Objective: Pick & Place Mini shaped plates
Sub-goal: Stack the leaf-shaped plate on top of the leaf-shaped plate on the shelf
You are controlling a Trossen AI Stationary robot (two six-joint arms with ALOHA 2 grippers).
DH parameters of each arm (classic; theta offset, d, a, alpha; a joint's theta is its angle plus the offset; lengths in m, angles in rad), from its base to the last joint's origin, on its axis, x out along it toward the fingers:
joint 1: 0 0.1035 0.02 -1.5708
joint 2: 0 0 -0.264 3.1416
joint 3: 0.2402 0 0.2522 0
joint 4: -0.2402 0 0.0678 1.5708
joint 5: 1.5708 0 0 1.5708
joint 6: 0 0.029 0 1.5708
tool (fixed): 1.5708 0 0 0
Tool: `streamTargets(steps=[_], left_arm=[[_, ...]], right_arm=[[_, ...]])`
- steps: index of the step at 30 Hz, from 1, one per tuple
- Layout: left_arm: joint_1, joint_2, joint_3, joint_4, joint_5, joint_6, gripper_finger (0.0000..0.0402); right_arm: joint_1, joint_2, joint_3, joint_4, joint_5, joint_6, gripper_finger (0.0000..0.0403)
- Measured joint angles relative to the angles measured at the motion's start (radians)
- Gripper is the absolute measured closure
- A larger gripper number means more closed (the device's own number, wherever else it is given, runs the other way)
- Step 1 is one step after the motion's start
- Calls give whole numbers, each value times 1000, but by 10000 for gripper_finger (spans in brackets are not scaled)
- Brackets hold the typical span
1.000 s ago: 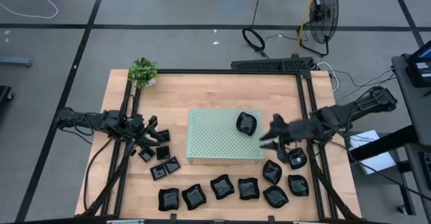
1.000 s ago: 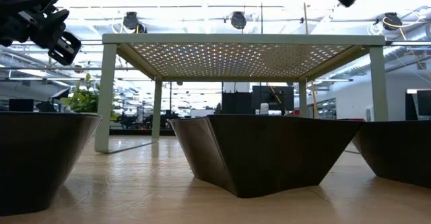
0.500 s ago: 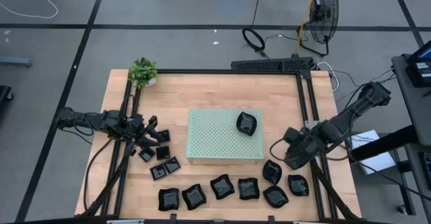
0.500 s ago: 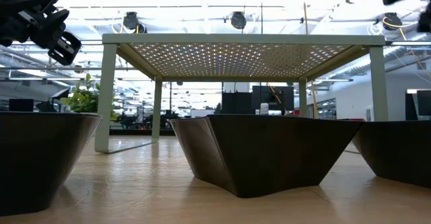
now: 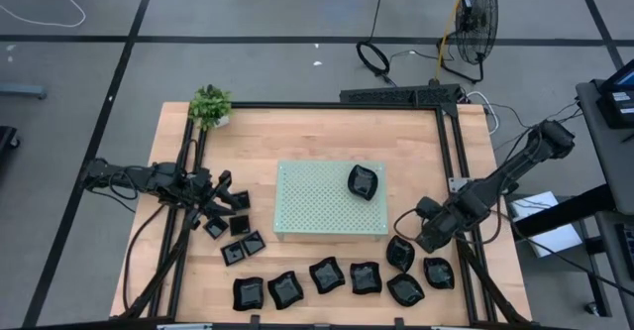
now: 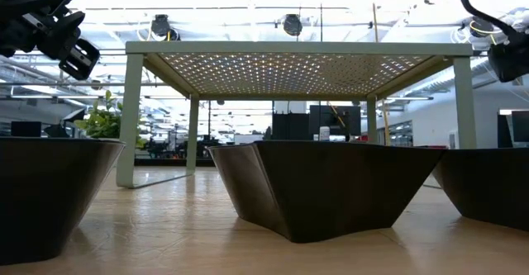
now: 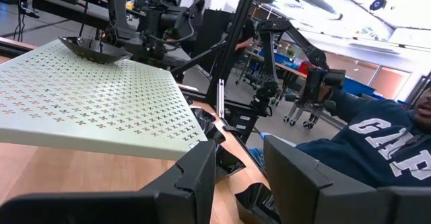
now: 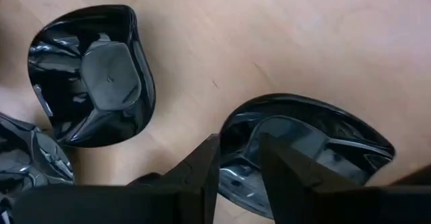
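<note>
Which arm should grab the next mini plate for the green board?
Right. The right gripper is already down over a leaf-shaped plate, fingers straddling its rim. The left gripper waits by the small square plates.

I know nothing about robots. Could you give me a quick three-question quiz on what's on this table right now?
1. True or false: the pale green board carries three black dishes.
2. The right tool hangs over: A) a leafy plant, B) a black dish lying off the board, C) the middle of the board.
3. Fill in: the small green thing at a far corner of the table is a ______.

Key
1. False: only the lone dish lies on the board.
2. B.
3. potted plant.
</note>
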Motion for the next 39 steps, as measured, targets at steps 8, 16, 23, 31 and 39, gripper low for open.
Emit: streamTargets(steps=[8,16,23,31,39], left_arm=[[0,0,0,0,0,0,272],[0,0,0,0,0,0,272],[0,0,0,0,0,0,272],[0,0,0,0,0,0,272],[0,0,0,0,0,0,272]], right_arm=[[0,54,-34,45,-5,26,310],[0,135,-34,114,-66,2,310],[0,140,-34,112,-78,-10,310],[0,140,-34,93,-75,-10,310],[0,140,-34,85,-75,-10,318]])
